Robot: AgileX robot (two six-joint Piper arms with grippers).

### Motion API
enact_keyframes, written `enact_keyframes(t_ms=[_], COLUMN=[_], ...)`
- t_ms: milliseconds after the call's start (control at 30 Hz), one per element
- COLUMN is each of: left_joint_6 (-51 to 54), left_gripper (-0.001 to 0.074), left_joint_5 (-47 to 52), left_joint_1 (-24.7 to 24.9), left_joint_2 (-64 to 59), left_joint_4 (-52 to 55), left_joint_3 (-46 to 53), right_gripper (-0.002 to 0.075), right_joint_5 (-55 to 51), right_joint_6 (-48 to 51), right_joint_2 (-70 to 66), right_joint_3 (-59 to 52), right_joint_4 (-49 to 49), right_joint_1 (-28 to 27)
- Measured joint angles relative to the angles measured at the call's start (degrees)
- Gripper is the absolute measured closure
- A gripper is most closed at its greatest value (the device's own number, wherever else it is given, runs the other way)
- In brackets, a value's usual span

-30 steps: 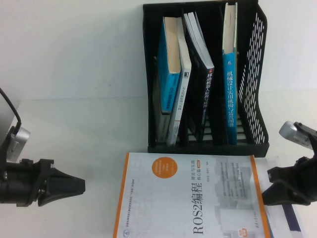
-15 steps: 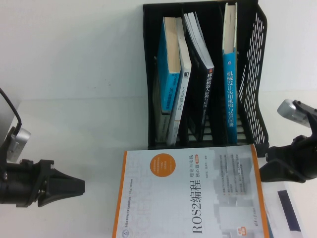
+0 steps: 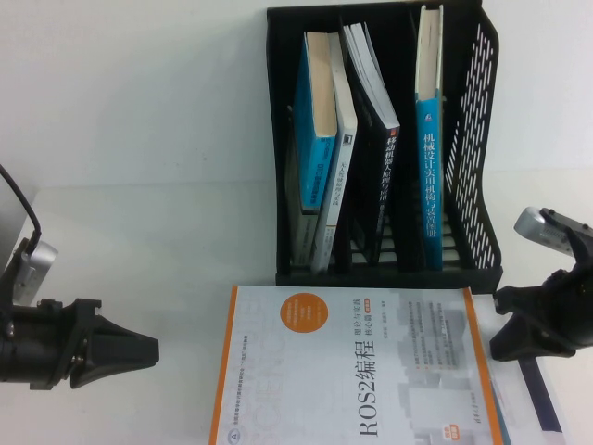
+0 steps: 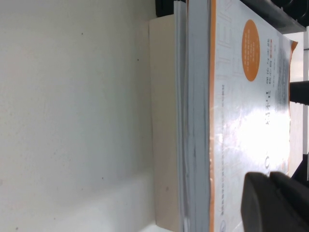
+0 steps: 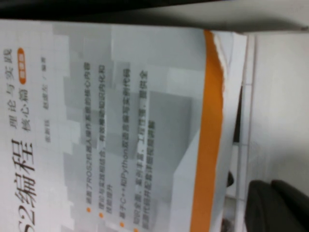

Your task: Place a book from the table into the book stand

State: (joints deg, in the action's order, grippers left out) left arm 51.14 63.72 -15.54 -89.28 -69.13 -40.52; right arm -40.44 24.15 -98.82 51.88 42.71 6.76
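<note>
A large white book with an orange border (image 3: 352, 371) lies flat on top of a stack at the table's front middle; it also shows in the left wrist view (image 4: 241, 96) and the right wrist view (image 5: 120, 121). The black book stand (image 3: 482, 185) stands behind it and holds several upright books. My left gripper (image 3: 153, 350) is shut and empty, left of the book and apart from it; it also shows in its own wrist view (image 4: 275, 203). My right gripper (image 3: 500, 306) is shut and empty beside the book's right edge; it also shows in its own wrist view (image 5: 277, 208).
A thick cream-edged book (image 4: 164, 121) lies under the top one. Another book with a white and dark blue cover (image 3: 537, 394) sticks out at the stack's right, below my right gripper. The stand's front edge (image 3: 389, 276) is just behind the stack.
My right gripper moved toward the stand, then came a little back and down beside the book's right edge. The left arm has not moved.
</note>
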Motion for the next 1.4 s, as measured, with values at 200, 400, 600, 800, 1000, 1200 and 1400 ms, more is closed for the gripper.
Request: enact_keyframes(t_ms=[200, 400, 600, 800, 1000, 1200, 1400], left_joint_6=[0.0, 0.0, 0.0, 0.0, 0.0, 0.0, 0.0], left_gripper=[0.0738, 0.0738, 0.0738, 0.0738, 0.0738, 0.0738, 0.0738], left_joint_5=[-0.1, -0.5, -0.6, -0.7, -0.8, -0.8, -0.8], left_joint_1=[0.0, 0.0, 0.0, 0.0, 0.0, 0.0, 0.0], left_joint_2=[0.0, 0.0, 0.0, 0.0, 0.0, 0.0, 0.0], left_joint_4=[0.0, 0.1, 0.2, 0.1, 0.2, 0.2, 0.2], left_joint_3=[0.0, 0.0, 0.0, 0.0, 0.0, 0.0, 0.0], right_gripper=[0.0729, 0.0729, 0.0729, 0.0729, 0.0729, 0.0729, 0.0729], right_joint_5=[-0.1, 0.2, 0.1, 0.1, -2.0, -3.8, -5.4], right_joint_6=[3.9, 8.6, 10.8, 12.0, 5.9, 5.9, 14.1], right_joint_2=[-1.0, -1.4, -1.8, -2.0, -1.1, 3.4, 4.8], right_joint_3=[0.1, 0.1, 0.1, 0.1, 4.0, 12.2, 17.5], right_joint_4=[4.8, 7.1, 9.9, 10.3, 2.6, 1.8, 6.2], right_joint_1=[0.1, 1.0, 1.5, 1.6, -1.6, -3.5, 1.2])
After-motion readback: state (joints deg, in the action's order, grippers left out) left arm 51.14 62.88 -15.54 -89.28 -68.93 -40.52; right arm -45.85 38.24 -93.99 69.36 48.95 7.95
